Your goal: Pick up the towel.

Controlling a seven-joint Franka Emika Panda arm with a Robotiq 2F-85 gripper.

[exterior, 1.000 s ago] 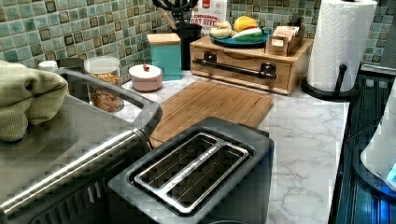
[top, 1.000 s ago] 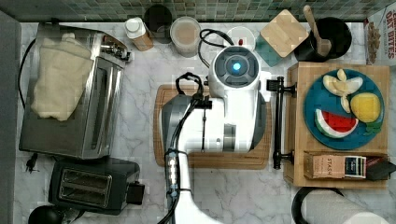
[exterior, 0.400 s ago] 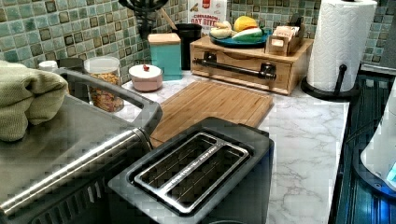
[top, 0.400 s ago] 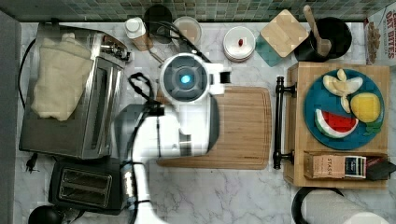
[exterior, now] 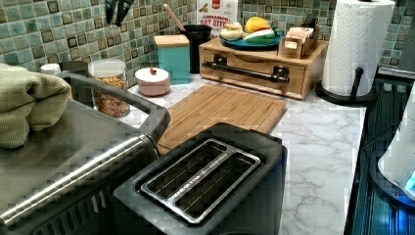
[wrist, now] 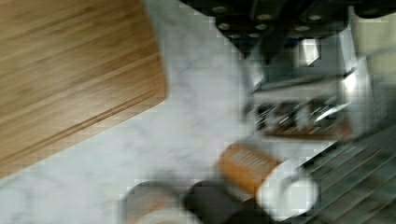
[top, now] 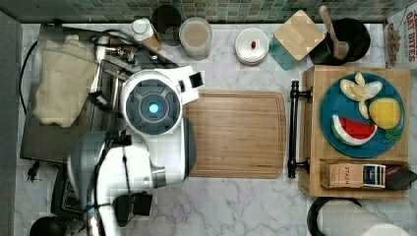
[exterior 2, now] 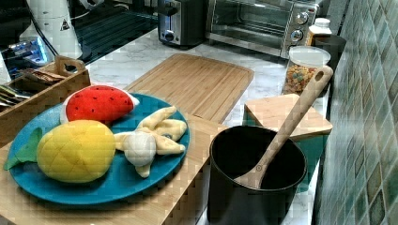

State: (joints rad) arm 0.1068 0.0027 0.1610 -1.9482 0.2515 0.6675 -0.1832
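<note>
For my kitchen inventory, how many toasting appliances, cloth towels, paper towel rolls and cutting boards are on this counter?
Toasting appliances: 2 (toaster oven, slot toaster)
Cloth towel: 1
Paper towel roll: 1
Cutting board: 1
Total: 5

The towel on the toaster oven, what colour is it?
Pale sage-green towel, clearest in the left view.

White marble countertop [top: 255, 201], green mosaic tile backsplash [exterior: 49, 34], evenly lit kitchen corner
</note>
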